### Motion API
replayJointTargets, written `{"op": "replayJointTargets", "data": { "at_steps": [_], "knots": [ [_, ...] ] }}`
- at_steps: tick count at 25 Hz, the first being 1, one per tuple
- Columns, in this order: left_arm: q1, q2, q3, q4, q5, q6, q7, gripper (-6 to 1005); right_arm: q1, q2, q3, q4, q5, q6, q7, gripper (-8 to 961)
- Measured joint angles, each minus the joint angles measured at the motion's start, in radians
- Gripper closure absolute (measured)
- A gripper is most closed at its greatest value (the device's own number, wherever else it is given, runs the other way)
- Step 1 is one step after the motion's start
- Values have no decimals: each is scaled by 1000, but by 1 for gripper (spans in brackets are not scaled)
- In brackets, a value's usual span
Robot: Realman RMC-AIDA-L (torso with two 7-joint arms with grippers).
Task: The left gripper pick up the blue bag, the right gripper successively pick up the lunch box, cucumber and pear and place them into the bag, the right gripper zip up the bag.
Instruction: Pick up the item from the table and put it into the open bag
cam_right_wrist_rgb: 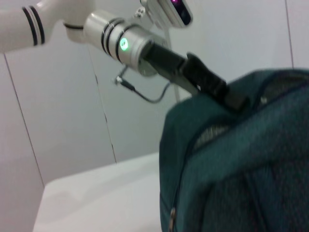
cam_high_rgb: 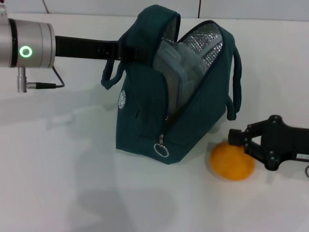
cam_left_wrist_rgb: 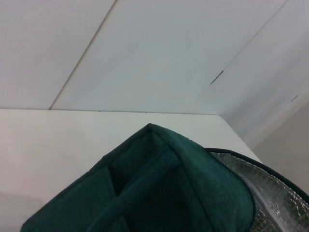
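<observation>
Gripping the round orange-yellow pear [cam_high_rgb: 232,162], black right gripper [cam_high_rgb: 240,140] nearly shut. Left gripper [cam_high_rgb: 121,50] probably clamping dark teal fabric bag [cam_high_rgb: 145,121].

A white table [cam_high_rgb: 72,174] fills the head view from nine o'clock round through six to three. Behind it, at twelve o'clock, stands a pale panelled wall [cam_left_wrist_rgb: 159,53] with thin seams running up it. A small dark mark, perhaps a screw or slot, sits at two o'clock on one panel.
</observation>
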Motion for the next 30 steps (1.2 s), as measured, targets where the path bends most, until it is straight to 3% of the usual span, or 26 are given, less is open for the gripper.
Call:
{"op": "replayJointTargets", "data": {
  "at_steps": [3, 12, 14, 23, 30],
  "knots": [
    [2, 0, 1, 0, 0, 4, -1, 958, -4, -5, 56, -5, 0, -62, 0, 923],
    [5, 0, 9, 0, -12, 9, -1, 958, 3, -9, 408, -17, 33, -422, 12, 930],
    [6, 0, 11, 0, -13, 10, -1, 958, 18, -8, 440, -17, 88, -455, 19, 930],
    [0, 0, 36, 0, -15, 10, 0, 958, 185, 6, 426, 25, 185, -388, 16, 926],
    [-4, 0, 48, 0, -18, 7, 0, 957, 319, 6, 293, 44, 187, -217, 7, 923]
  ]
}}
